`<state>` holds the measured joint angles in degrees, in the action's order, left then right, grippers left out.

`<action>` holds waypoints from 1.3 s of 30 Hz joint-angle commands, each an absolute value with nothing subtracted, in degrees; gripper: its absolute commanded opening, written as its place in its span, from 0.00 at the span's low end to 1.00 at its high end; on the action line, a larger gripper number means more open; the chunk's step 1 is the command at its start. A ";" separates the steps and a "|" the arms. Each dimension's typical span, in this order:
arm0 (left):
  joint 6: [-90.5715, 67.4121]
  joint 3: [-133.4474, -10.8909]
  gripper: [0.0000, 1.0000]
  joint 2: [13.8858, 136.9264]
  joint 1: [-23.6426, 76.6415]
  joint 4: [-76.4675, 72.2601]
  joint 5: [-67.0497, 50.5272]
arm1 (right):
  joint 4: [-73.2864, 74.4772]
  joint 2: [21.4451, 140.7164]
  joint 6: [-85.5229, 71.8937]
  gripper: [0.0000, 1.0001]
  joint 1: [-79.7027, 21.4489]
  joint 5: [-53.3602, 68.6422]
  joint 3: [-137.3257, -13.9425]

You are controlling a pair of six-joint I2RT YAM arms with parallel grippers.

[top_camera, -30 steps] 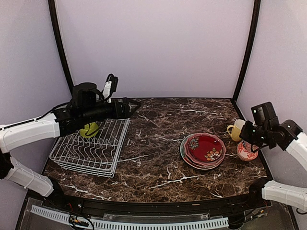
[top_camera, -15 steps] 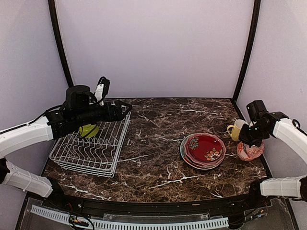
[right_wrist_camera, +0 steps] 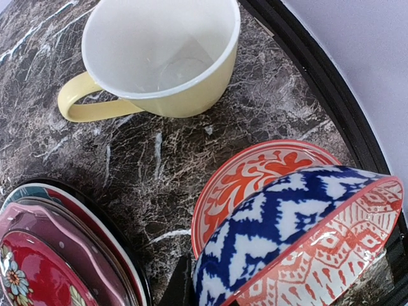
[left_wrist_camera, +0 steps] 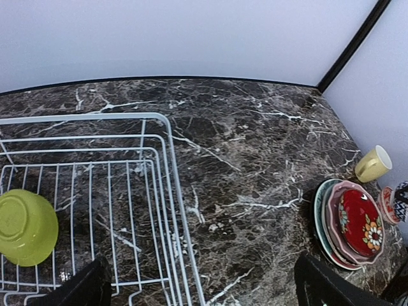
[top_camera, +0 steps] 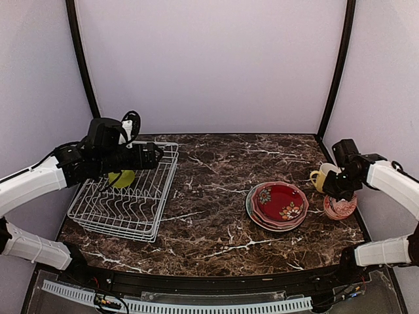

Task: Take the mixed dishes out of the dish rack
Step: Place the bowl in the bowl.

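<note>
The white wire dish rack (top_camera: 124, 203) stands at the left and holds one lime-green bowl (top_camera: 122, 178), lying on its side; both also show in the left wrist view, rack (left_wrist_camera: 167, 191) and bowl (left_wrist_camera: 25, 226). My left gripper (top_camera: 154, 157) hovers over the rack's far right corner, open and empty (left_wrist_camera: 204, 294). My right gripper (top_camera: 335, 191) is shut on the blue-white bowl (right_wrist_camera: 299, 236), held tilted just above the red-white bowl (right_wrist_camera: 255, 175). The pale yellow mug (top_camera: 321, 176) stands behind them. The plates (top_camera: 278, 205) are stacked at centre right.
The dark marble table (top_camera: 209, 176) is boxed in by pale walls and black corner posts (top_camera: 334, 72). The mug (right_wrist_camera: 159, 57) lies close behind the held bowl and the plate stack (right_wrist_camera: 57, 248) to its left. The table's right rim (right_wrist_camera: 319, 83) runs right beside the bowls.
My left arm has drawn back to the left over the rack, gripper still empty. My right wrist has dropped lower and closer over the red-white bowl.
</note>
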<state>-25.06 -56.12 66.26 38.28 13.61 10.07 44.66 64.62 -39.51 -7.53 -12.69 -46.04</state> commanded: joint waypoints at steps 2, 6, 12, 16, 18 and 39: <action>-24.94 -57.48 0.99 64.05 34.31 21.71 14.14 | 43.21 63.94 -41.26 0.12 -7.21 -14.49 -44.25; -23.70 -58.57 0.99 63.84 31.99 23.94 14.54 | 43.60 62.46 -41.52 0.30 -7.21 -15.11 -43.48; -20.11 -62.61 0.99 66.22 29.60 30.61 19.24 | 42.78 59.11 -37.82 0.53 -7.21 -12.92 -44.22; -18.57 -65.25 0.99 69.20 28.49 35.58 21.72 | 40.23 56.44 -34.80 0.63 -7.21 -10.12 -43.11; -18.66 -65.42 0.99 69.56 28.32 36.14 21.17 | 40.52 55.92 -35.21 0.65 -7.25 -10.24 -42.79; -17.28 -65.88 0.99 70.65 26.96 38.05 20.97 | 38.64 63.85 -37.90 0.23 -7.64 -13.14 -39.79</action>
<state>-18.35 -64.53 69.69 28.12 34.65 19.97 38.85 65.56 -38.13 -7.49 -12.91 -39.51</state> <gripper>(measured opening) 0.990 0.173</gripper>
